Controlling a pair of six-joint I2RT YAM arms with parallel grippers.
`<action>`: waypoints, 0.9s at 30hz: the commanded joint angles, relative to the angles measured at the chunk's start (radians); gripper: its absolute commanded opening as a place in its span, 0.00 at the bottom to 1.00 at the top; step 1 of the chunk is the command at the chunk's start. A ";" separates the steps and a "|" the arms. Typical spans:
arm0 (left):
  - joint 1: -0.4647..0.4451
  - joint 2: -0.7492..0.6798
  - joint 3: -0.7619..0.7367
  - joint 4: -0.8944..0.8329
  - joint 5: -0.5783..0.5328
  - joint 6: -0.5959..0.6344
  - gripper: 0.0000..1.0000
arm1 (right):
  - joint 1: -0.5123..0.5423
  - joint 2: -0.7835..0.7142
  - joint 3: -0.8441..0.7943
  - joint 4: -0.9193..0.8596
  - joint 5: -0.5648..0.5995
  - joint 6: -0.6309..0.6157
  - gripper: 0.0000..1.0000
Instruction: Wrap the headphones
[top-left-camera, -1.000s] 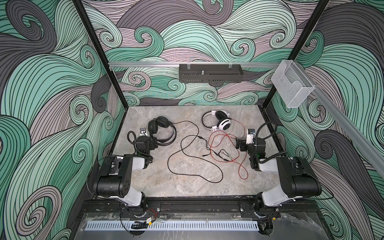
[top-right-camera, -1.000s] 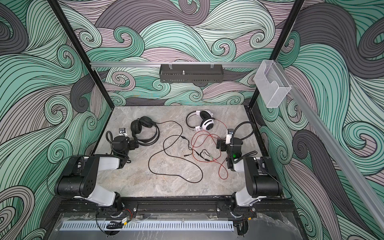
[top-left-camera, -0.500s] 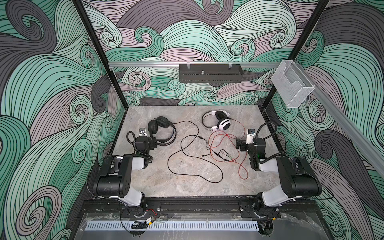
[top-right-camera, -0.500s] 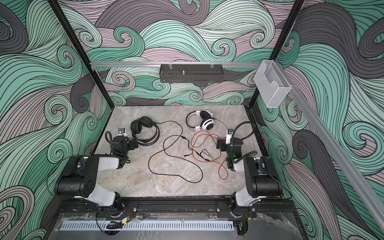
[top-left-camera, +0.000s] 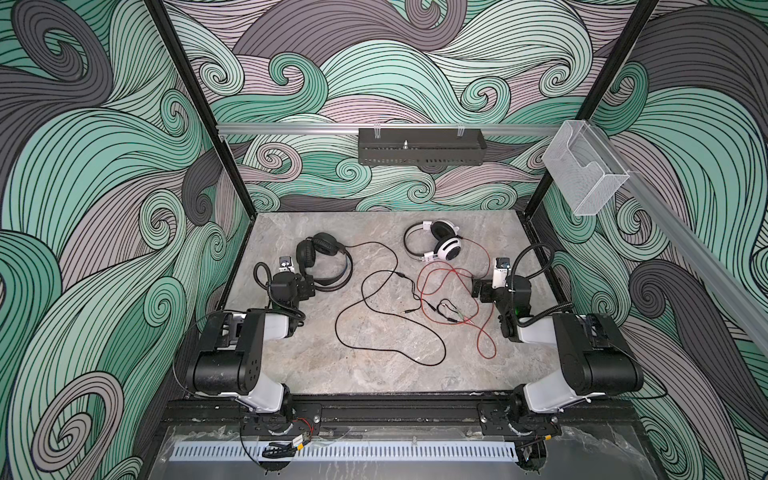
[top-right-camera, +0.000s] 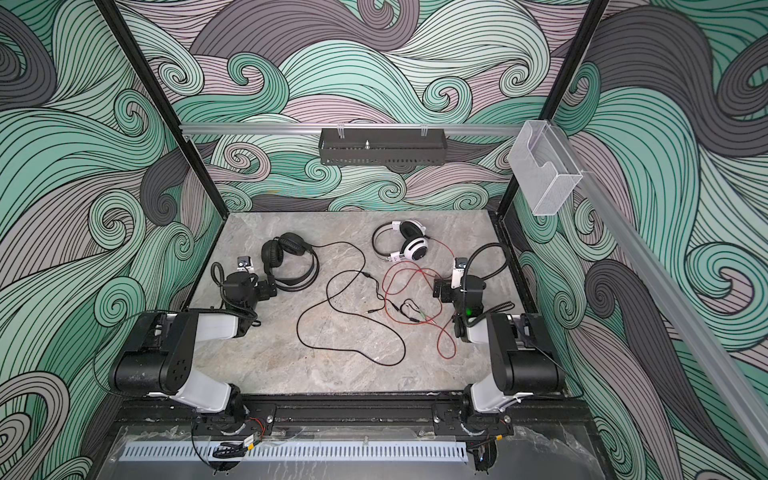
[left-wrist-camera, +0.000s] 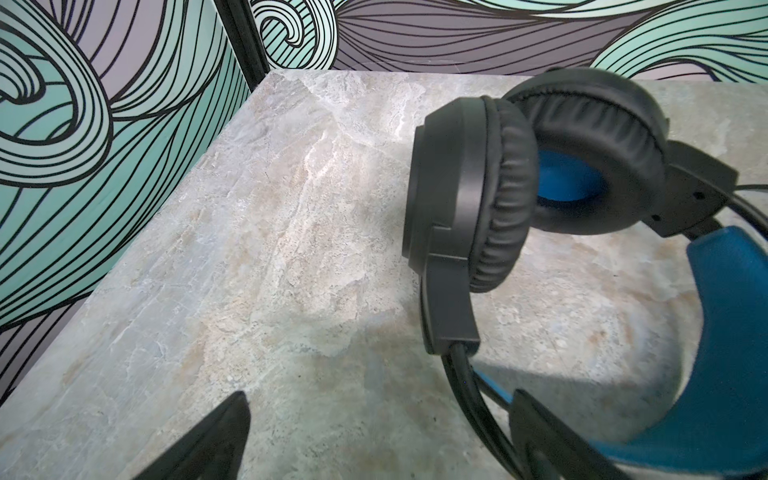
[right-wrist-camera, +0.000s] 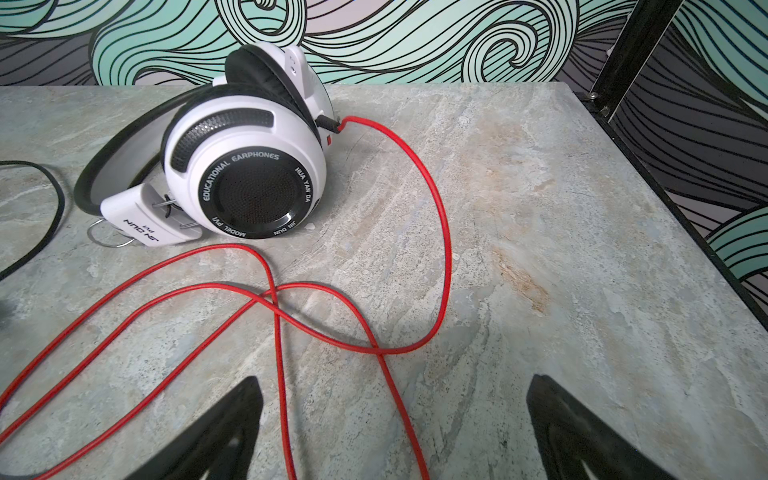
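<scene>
The black headphones (top-left-camera: 324, 259) (top-right-camera: 291, 262) (left-wrist-camera: 519, 187) lie at the table's back left, blue showing inside the cup and headband. Their black cable (top-left-camera: 390, 324) (top-right-camera: 353, 328) loops loosely across the middle. My left gripper (top-left-camera: 308, 286) (top-right-camera: 270, 287) (left-wrist-camera: 380, 399) is open beside them, with the headband's thin black arc running just inside one finger. The white-and-black headphones (top-left-camera: 436, 247) (top-right-camera: 405, 245) (right-wrist-camera: 245, 166) lie at the back right. Their red cable (top-left-camera: 449, 291) (top-right-camera: 415, 291) (right-wrist-camera: 415, 249) sprawls toward the front. Two strands of it lie on the table between the fingers of my open right gripper (top-left-camera: 482, 291) (top-right-camera: 440, 291) (right-wrist-camera: 395, 382).
The marble table (top-left-camera: 291, 365) is closed in by patterned walls and black corner posts. A black perforated tray (top-left-camera: 419, 151) hangs on the back rail. A white mesh box (top-left-camera: 586, 174) sits on the right rail. The cable plugs (top-left-camera: 453, 316) lie tangled near the right arm.
</scene>
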 joint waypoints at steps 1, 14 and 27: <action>0.013 -0.007 0.026 -0.008 0.017 -0.006 0.99 | -0.006 -0.010 0.015 0.021 -0.007 0.000 1.00; 0.023 -0.010 0.026 -0.010 0.038 -0.008 0.99 | -0.005 -0.013 0.010 0.036 0.010 0.001 1.00; 0.028 -0.275 0.161 -0.526 0.040 -0.059 0.99 | 0.084 -0.261 0.116 -0.335 0.181 -0.011 1.00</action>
